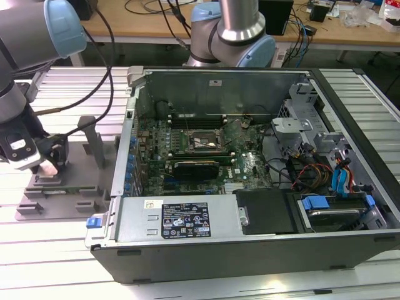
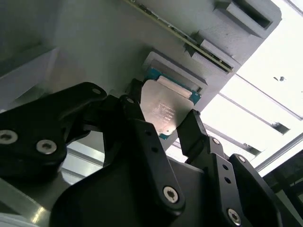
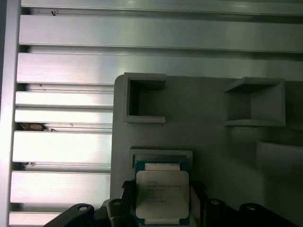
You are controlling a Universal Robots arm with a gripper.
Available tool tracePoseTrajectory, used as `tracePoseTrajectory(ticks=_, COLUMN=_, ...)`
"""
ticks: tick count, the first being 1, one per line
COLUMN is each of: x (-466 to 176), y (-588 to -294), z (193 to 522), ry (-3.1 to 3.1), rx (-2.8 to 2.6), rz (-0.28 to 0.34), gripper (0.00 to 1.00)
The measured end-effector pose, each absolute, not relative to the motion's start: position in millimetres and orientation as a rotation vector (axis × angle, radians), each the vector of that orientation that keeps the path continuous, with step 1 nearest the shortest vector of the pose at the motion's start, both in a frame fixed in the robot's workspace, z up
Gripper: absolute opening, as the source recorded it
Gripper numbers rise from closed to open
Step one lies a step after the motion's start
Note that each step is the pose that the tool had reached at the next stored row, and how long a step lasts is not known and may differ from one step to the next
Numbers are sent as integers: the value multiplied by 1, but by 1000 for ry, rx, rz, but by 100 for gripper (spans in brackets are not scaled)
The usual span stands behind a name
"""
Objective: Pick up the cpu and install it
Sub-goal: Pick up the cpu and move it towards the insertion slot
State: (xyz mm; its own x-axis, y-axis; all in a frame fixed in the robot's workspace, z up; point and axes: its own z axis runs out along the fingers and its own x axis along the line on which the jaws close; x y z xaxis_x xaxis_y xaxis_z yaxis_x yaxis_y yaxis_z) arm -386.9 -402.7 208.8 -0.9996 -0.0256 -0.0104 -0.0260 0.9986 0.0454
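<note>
Cpu (image 3: 162, 196) on grey fixture (image 3: 213, 151), slatted table (image 3: 61, 146)

Grey arm (image 1: 22, 37) with pale-blue joint caps (image 1: 62, 25); black, screw-studded hand (image 2: 163, 111).

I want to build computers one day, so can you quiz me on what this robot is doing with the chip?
1. True or false: the cpu already sits inside the computer case.
2. What does the cpu lie on? A) the grey fixture B) a plate C) a keyboard
3. Fill in: in the exterior view, the gripper is on the ___ of the computer case.
Key: 1 false, it is outside the computer case; 2 A; 3 the exterior view's left.
</note>
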Motion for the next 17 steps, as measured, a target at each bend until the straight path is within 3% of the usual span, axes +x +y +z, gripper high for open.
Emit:
tracePoseTrajectory(ticks=8, x=-387, y=-403, z=243, ry=3131, rx=-40, rz=71, gripper=55)
tracePoseTrajectory(ticks=17, x=-387, y=-403, z=245, ry=3131, rx=-40, rz=71, gripper=55)
